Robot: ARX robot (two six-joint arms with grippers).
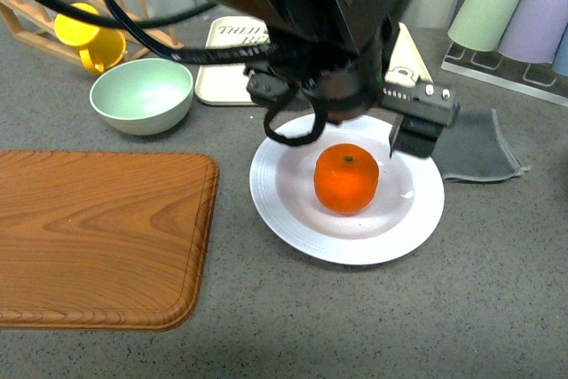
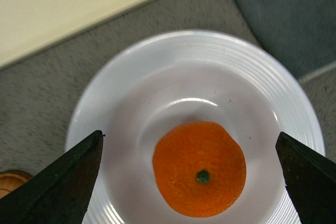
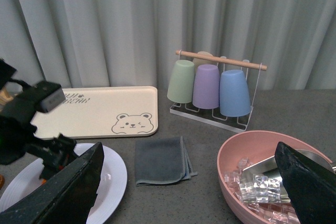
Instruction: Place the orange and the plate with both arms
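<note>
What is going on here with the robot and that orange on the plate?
The orange sits in the middle of the plate on the grey counter. The left hand hangs directly over it, fingers spread wide on either side, not touching the fruit. The right hand is away from the plate, open and empty, facing a cup rack and a pink bowl of ice. Nothing is gripped right now.

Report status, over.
Left pincer open above round bright orange fruit. Fruit on round white ribbed plate. Right pincer open, away. Nothing blocking.
</note>
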